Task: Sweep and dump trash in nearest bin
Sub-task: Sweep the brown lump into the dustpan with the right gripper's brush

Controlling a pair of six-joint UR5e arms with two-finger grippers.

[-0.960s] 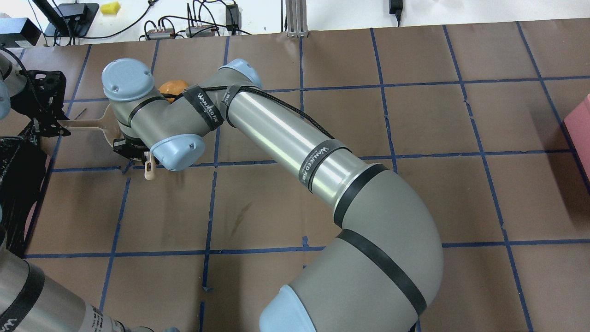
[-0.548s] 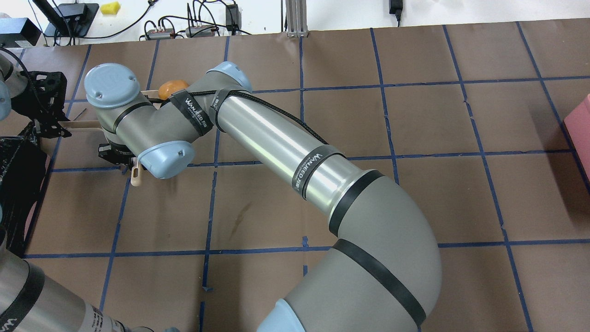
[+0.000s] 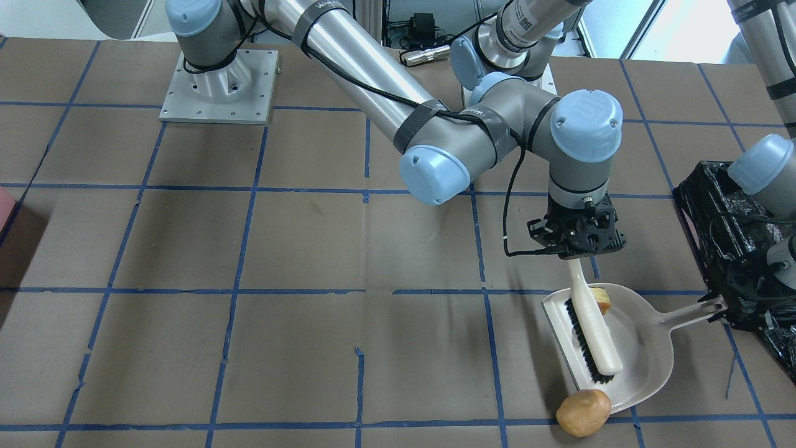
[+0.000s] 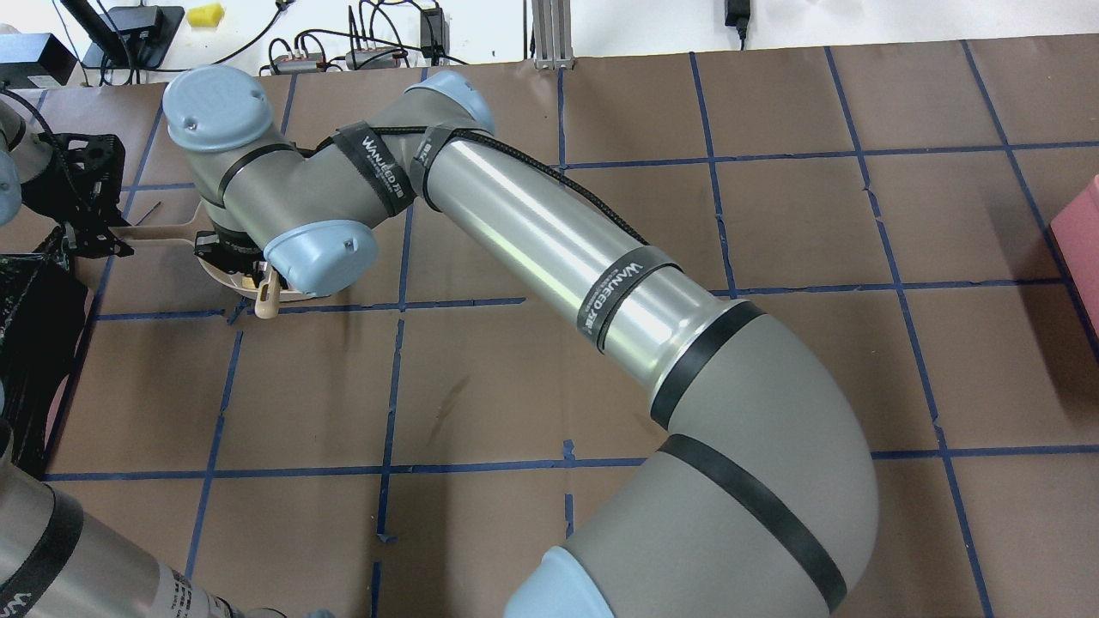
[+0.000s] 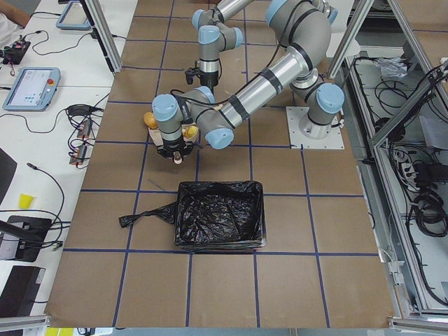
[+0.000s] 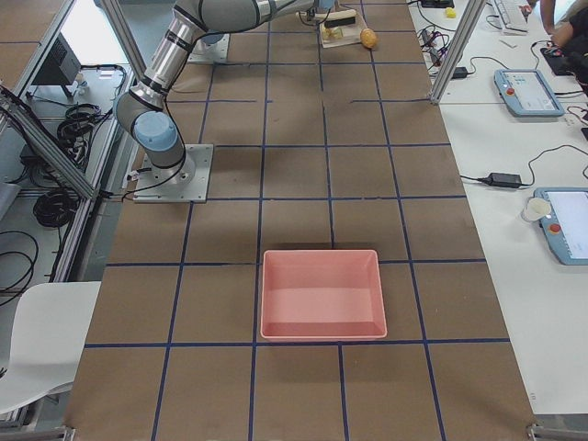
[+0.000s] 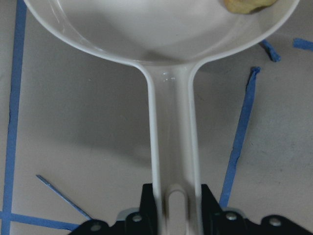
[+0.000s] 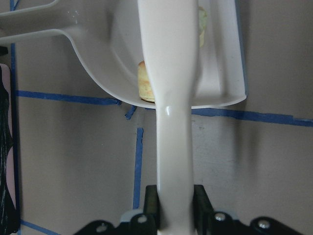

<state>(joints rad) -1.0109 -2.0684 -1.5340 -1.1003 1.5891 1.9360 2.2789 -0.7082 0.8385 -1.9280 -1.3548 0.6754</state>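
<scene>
My right gripper (image 3: 581, 252) is shut on the handle of a white brush (image 3: 594, 330), whose black bristles are lifted over the white dustpan (image 3: 640, 348). My left gripper (image 3: 724, 306) is shut on the dustpan handle (image 7: 173, 147), which is held up off the table. One yellow chunk (image 3: 601, 298) lies in the pan beside the brush. The right wrist view shows it (image 8: 145, 85) and a second pale chunk (image 8: 202, 23). The tan-orange potato lump (image 3: 583, 412) sits on the table, outside the pan, against its front corner. The black-lined bin (image 3: 734, 249) stands just beyond the pan's handle.
The bin (image 5: 220, 213) is at the table's end on my left, with a loose flap of bag on the table. A pink tray (image 6: 322, 294) sits far off at the right end. Brown paper with blue tape lines covers the table (image 4: 549, 369).
My right wrist rose a little, carrying the brush. The potato, seen earlier in the overhead view, is now hidden under the arm. The left gripper stayed put.
</scene>
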